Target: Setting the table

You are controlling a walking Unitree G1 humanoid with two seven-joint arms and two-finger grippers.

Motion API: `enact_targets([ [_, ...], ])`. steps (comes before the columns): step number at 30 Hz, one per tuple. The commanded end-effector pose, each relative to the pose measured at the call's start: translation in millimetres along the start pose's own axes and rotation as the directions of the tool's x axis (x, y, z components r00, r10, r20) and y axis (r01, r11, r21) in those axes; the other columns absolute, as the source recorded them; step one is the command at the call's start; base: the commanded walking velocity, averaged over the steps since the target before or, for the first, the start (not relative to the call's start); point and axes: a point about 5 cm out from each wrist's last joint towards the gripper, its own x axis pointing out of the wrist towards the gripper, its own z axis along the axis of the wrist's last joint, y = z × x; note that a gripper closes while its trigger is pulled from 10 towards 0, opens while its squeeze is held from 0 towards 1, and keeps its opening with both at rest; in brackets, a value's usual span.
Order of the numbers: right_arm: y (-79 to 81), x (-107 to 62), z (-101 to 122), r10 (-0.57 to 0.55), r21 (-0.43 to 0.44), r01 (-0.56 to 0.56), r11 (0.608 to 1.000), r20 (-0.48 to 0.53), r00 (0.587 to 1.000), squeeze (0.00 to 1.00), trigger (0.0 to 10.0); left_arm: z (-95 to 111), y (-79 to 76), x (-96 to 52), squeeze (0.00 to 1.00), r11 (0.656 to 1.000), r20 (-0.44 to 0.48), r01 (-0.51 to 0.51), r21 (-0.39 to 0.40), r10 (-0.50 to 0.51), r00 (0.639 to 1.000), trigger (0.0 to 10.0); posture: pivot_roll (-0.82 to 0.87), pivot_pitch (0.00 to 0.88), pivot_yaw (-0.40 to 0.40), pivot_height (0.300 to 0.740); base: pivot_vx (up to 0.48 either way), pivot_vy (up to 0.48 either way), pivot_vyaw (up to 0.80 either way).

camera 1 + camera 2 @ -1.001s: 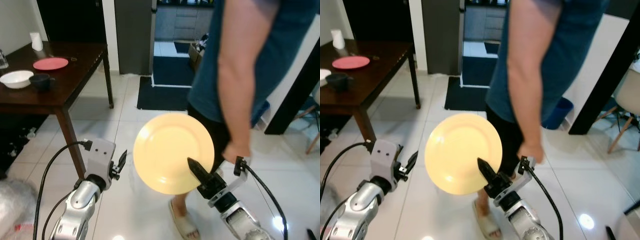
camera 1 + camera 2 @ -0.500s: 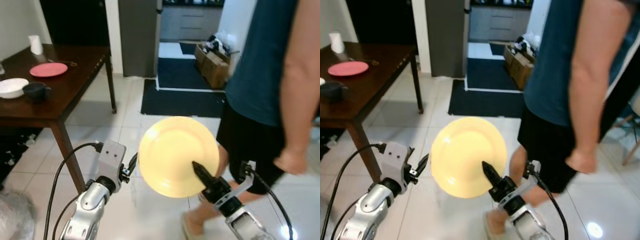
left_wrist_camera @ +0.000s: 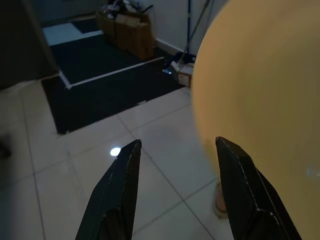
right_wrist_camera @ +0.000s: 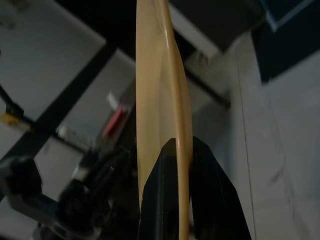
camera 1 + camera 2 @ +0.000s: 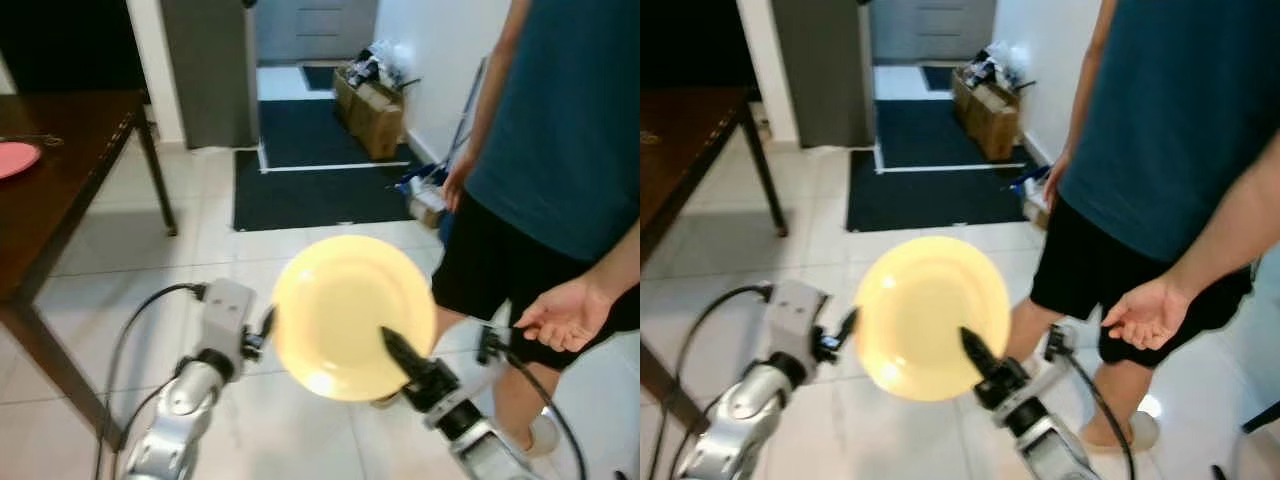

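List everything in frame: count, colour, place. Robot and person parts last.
yellow plate: 1, pale yellow, held upright in front of the robot
pink plate: 1, pink, on the table at far left
table: 1, dark brown wood, left
mats: a few, dark, on the floor ahead
cardboard boxes: a few, brown, by the wall beyond the nearest mat
floor: pale tiles
person: 1, teal shirt, black shorts, right, open hand beside the plate
right gripper: black fingers clamped on the plate's rim
left gripper: black fingers open, beside the plate

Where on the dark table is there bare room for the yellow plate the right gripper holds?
The table shows bare wood from the pink plate at its far left to its right edge. The floor ahead is crowded: a person stands just right of the yellow plate.
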Motion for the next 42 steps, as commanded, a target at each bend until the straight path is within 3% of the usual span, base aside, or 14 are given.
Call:
enact_targets([
  [1,2.3,2.1,-1.0,0.012,0.015,-0.012,1.000,0.007,1.000,0.00,10.0,-6.1,3.4,-1.0,0.00,1.000,-0.021,-0.009,0.008,0.009,1.000,10.0,0.00,0.041,0.044,0.740,0.480,0.000,-0.76],
  [11,2.0,1.3,-1.2,0.004,0.013,-0.004,1.000,0.007,1.000,0.00,10.0,-6.8,5.4,-0.9,0.00,1.000,-0.018,-0.013,0.004,0.013,1.000,10.0,-0.01,0.037,0.053,0.740,0.480,0.000,-0.69],
  [20,2.3,-8.5,-3.1,-0.021,0.012,0.020,1.000,0.017,1.000,0.00,10.0,-9.2,1.1,-1.9,0.00,1.000,-0.029,0.003,-0.001,-0.003,1.000,10.0,-0.02,0.072,0.065,0.740,0.480,0.000,0.00],
  [42,9.3,-8.5,4.7,-0.023,0.039,0.020,0.999,0.084,0.996,0.00,10.0,-12.2,-6.0,-2.7,0.00,1.000,-0.041,0.017,-0.017,-0.017,0.999,10.0,-0.03,0.097,0.076,0.740,0.480,0.000,0.00],
])
